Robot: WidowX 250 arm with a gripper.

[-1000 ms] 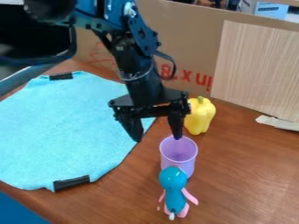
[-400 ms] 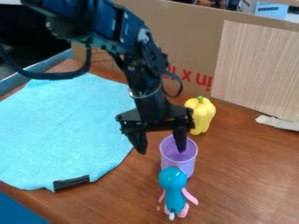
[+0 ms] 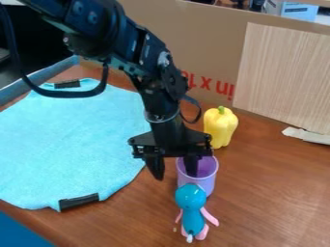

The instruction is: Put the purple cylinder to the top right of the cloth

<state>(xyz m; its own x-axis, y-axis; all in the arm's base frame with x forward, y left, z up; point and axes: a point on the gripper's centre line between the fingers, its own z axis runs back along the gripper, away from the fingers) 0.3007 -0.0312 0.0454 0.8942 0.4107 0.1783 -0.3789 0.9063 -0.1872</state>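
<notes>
My gripper (image 3: 175, 176) hangs over the purple cylinder, open, its fingers spread to either side of the cup's left wall. One fingertip is down inside the rim and the other is outside, over the wood. The purple cylinder (image 3: 206, 177) is a hollow cup standing upright on the table, right of the cloth; its lower front is hidden by a blue-headed toy. The light blue cloth (image 3: 71, 140) lies flat on the left, with black clips at its top and bottom edges.
The blue toy with pink limbs (image 3: 192, 207) stands directly in front of the cup. A yellow pepper (image 3: 220, 127) is just behind it. A cardboard wall (image 3: 206, 48) and a wooden panel (image 3: 283, 77) bound the back of the table (image 3: 270, 193).
The gripper has come down and slightly right, so that one finger is now inside the cup. The cup, toy, pepper and cloth have not moved.
</notes>
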